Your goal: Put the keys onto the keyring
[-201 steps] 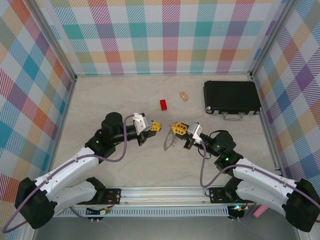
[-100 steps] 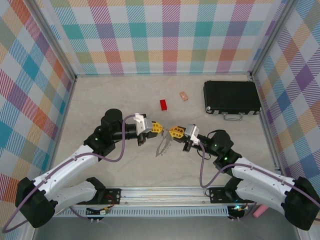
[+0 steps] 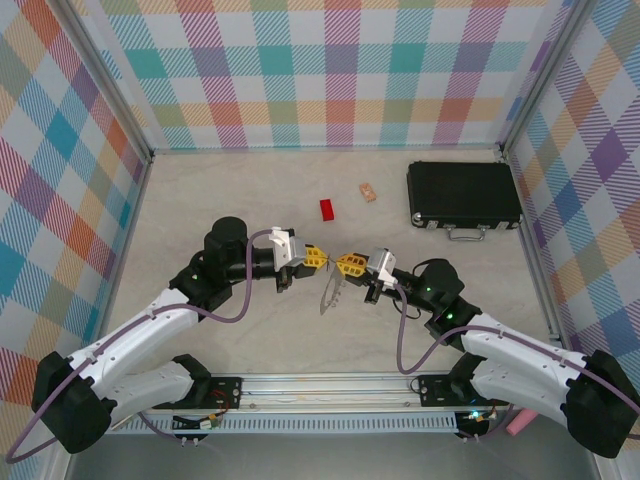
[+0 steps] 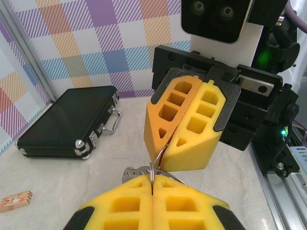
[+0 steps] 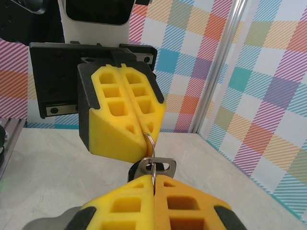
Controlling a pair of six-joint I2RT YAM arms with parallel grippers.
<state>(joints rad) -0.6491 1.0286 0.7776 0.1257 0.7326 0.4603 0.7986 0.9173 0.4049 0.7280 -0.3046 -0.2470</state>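
Left pincer and right pincer meet tip to tip over mid-surface. Both are clamped on a wire loop of the keyring. The keyring's flat metal piece hangs below them, tilted.

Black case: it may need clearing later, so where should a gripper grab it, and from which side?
Probably the handle, coming from the near side: the black case lies flat and looks too wide to pinch, while its handle juts toward the arms.
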